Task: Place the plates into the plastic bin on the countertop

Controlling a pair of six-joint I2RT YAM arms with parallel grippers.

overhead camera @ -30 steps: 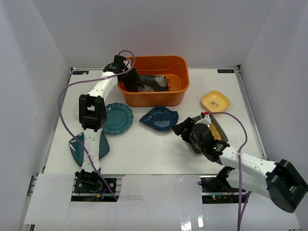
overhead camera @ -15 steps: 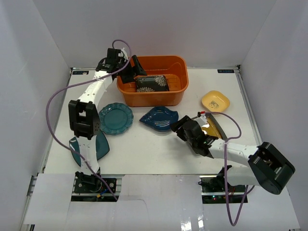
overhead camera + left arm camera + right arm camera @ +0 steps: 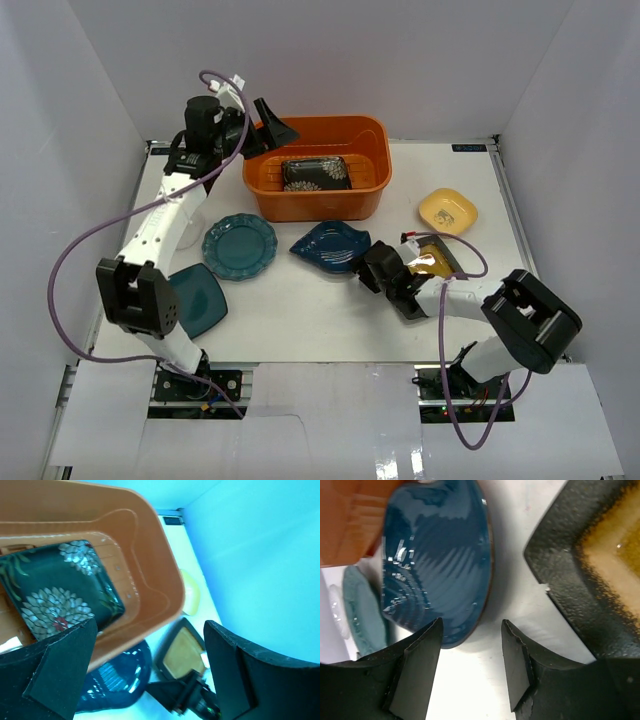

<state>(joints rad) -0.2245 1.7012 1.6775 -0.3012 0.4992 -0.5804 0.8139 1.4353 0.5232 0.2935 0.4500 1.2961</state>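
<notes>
The orange plastic bin (image 3: 316, 205) stands at the back with the black floral plate (image 3: 316, 173) flat inside it. My left gripper (image 3: 268, 128) is open and empty above the bin's left rim; its wrist view shows the bin (image 3: 150, 555) and floral plate (image 3: 55, 595) below. On the countertop (image 3: 300, 310) lie the teal round plate (image 3: 240, 247), teal square plate (image 3: 197, 300), blue leaf plate (image 3: 332, 246), dark gold-centred plate (image 3: 432, 265) and yellow plate (image 3: 447, 210). My right gripper (image 3: 368, 268) is open and low, its jaws (image 3: 471, 625) at the leaf plate's (image 3: 435, 555) right edge, beside the dark plate (image 3: 590, 570).
White walls close in the table on three sides. The left arm's purple cable (image 3: 90, 250) loops over the left side of the table. The right arm (image 3: 520, 320) lies across the front right. I cannot make out the small clear plate.
My left gripper let go of the black floral plate, which now lies flat in the bin, and rose back to the left. My right gripper lowered at the leaf plate's edge.
</notes>
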